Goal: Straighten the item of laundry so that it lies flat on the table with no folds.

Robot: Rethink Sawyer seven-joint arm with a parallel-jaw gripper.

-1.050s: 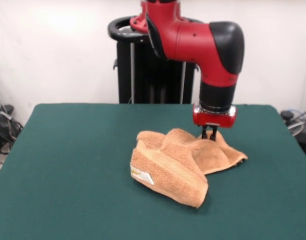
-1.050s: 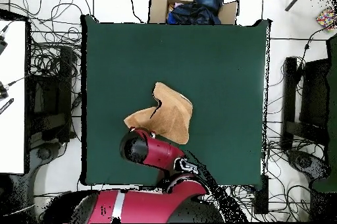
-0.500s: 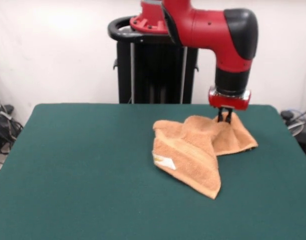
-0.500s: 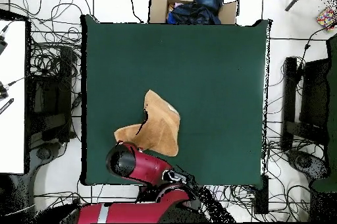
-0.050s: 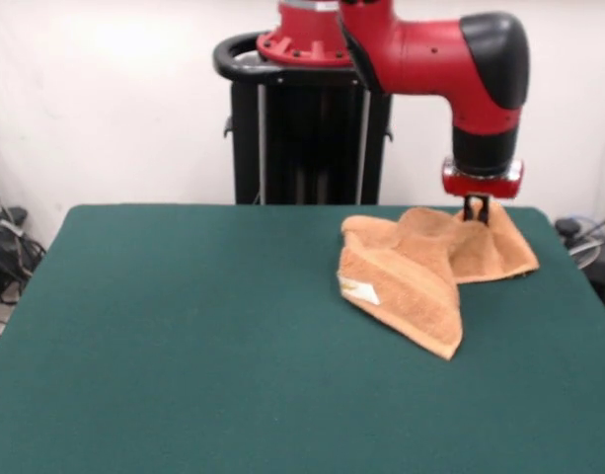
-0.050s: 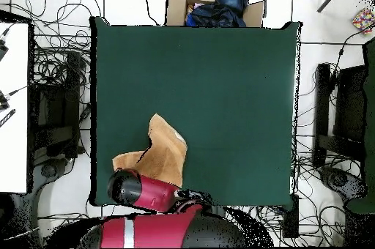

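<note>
1. Front view: towel point(image 5: 420, 272) sits bunched on green table point(image 5: 184, 346), at the far right part, close to the far edge and right corner.
2. Gripper point(image 5: 476, 209) comes down from red/black arm point(image 5: 450, 59); jaws closed on towel's top fold, pinching it up into a peak w/ cloth draping down both sides.
3. Folded flap hangs toward the near side, ending in a pointed corner on the felt; small white tag point(image 5: 359, 290) shows on its left face. Another lobe spreads right, below the gripper.
4. Black pedestal point(image 5: 302, 128) behind table, white wall beyond.
5. Overhead view: towel point(image 6: 162, 157) lies near table's point(image 6: 220, 77) bottom-left corner, one part reaching up, another toward the left edge; still folded, not flat.
6. Arm point(image 6: 143, 191) covers towel's lower edge, so gripper itself is hidden here.
7. Cardboard box w/ dark cloth point(image 6: 214, 4) past top edge; cables on floor around.
</note>
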